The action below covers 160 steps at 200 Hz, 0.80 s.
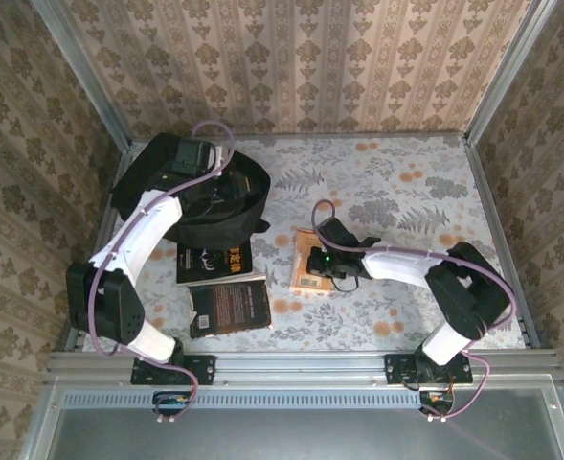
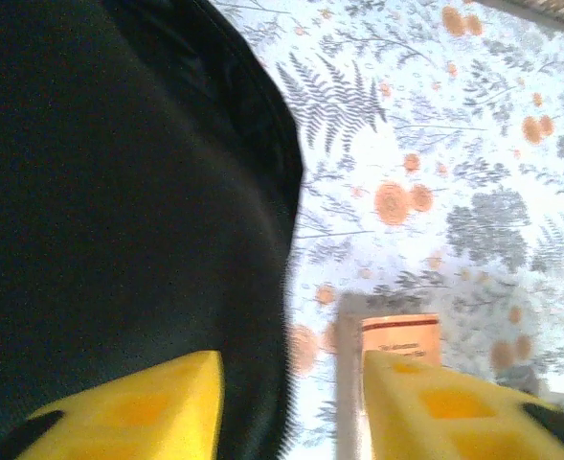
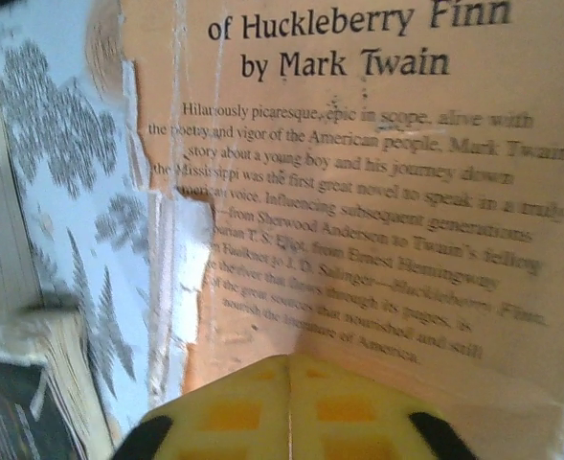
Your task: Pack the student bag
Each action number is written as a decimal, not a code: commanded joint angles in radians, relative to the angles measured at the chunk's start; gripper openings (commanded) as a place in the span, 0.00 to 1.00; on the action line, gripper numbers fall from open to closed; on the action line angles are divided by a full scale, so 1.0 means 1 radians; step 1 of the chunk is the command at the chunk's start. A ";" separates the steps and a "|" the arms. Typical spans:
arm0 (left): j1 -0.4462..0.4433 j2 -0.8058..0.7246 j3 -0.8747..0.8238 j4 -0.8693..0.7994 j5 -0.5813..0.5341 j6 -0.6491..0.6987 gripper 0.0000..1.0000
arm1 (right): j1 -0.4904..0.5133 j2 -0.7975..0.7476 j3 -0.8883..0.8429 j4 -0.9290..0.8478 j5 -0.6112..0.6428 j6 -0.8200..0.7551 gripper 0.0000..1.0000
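The student bag [image 1: 246, 192] is lying at the far left of the table [image 1: 406, 172]. I am hovering my left gripper [image 2: 289, 383] over its edge, fingers parted and clamping nothing. My right gripper [image 3: 289, 383], fingers pressed together and empty, is pointing down at the orange paperback [image 3: 358, 192] mid-table. I am judging it best to spread those fingers and straddle the book's edge squarely.

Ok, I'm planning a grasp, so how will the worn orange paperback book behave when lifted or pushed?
Probably light and bendy: the orange paperback book has a soft cover, so it may sag from one edge. Its torn, peeling cover edge looks fragile. Lying flat on the floral tablecloth, it should slide, not tip.
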 commanded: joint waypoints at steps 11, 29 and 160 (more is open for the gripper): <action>-0.087 -0.078 -0.010 -0.035 0.038 -0.020 0.54 | -0.061 -0.181 -0.038 -0.039 0.030 -0.069 0.36; -0.186 -0.090 -0.026 -0.051 0.003 -0.026 0.59 | -0.117 -0.260 -0.070 -0.015 0.000 -0.093 0.47; -0.409 0.218 -0.218 0.213 -0.016 -0.123 0.55 | -0.310 -0.035 -0.106 0.100 -0.295 -0.043 0.49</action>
